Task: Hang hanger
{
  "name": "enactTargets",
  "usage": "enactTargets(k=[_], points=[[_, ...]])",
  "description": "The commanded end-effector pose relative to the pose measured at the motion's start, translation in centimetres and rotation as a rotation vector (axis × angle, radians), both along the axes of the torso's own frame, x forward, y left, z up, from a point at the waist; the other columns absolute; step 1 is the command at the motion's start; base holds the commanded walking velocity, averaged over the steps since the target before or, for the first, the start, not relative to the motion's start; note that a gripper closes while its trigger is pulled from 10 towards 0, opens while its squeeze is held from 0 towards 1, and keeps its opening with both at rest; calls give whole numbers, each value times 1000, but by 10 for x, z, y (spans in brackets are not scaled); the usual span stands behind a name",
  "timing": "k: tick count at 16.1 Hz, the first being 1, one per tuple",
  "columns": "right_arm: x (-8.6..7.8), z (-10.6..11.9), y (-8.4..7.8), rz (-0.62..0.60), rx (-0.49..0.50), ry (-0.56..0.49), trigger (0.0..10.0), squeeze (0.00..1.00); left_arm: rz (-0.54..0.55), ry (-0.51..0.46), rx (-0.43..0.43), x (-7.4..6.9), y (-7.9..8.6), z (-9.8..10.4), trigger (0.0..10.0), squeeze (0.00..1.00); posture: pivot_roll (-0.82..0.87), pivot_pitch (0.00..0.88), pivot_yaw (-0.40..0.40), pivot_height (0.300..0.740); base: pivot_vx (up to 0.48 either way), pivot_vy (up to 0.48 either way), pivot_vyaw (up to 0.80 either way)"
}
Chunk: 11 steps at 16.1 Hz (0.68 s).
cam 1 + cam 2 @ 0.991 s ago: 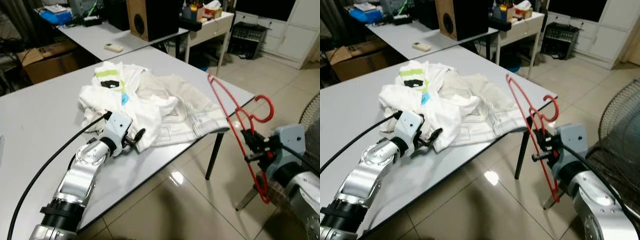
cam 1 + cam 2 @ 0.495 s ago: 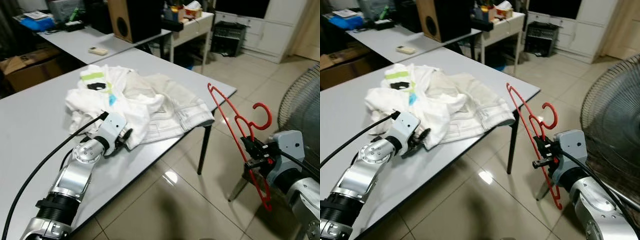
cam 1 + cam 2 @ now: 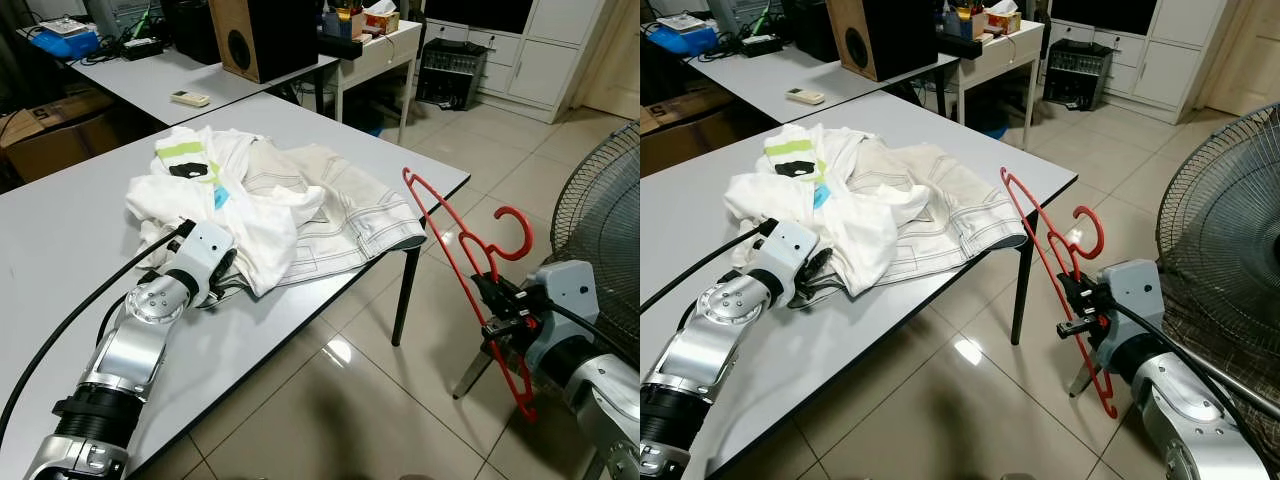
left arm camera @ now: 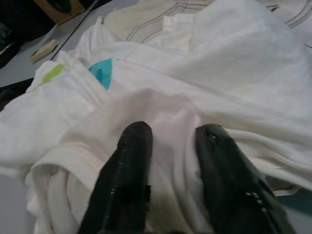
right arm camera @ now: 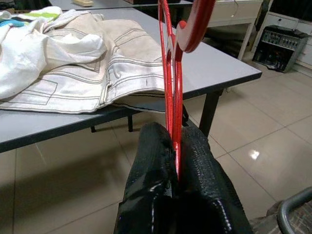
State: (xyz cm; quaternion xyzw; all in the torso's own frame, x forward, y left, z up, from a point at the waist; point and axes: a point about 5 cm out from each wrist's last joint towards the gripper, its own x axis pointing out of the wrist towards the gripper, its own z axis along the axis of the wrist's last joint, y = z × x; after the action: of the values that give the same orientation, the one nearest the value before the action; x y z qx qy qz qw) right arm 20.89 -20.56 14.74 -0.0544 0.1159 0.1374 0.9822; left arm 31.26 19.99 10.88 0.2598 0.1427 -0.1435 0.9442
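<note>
Head views: a heap of white cotton clothes [image 3: 270, 195] lies on the grey table [image 3: 60, 250]. The left gripper [image 3: 222, 272] rests at the heap's near edge. Beside the table's corner, the right gripper [image 3: 492, 312] holds a thin red wire hanger [image 3: 455, 258] upright.

Left wrist view: its jaws stand apart, white fabric between them.

Right wrist view: its jaws are clamped on the hanger.

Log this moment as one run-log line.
right gripper: shut on red hanger, beside table | left gripper: open, fingers at white clothes pile | hanger: not hung
</note>
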Motion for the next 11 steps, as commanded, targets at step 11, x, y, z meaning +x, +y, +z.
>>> enactTargets(k=[11], points=[[10,4,9,46,2,-51,10000,0,74,-22,-44,1,8,7,0,0,-165,0,78,740,0,0,0]])
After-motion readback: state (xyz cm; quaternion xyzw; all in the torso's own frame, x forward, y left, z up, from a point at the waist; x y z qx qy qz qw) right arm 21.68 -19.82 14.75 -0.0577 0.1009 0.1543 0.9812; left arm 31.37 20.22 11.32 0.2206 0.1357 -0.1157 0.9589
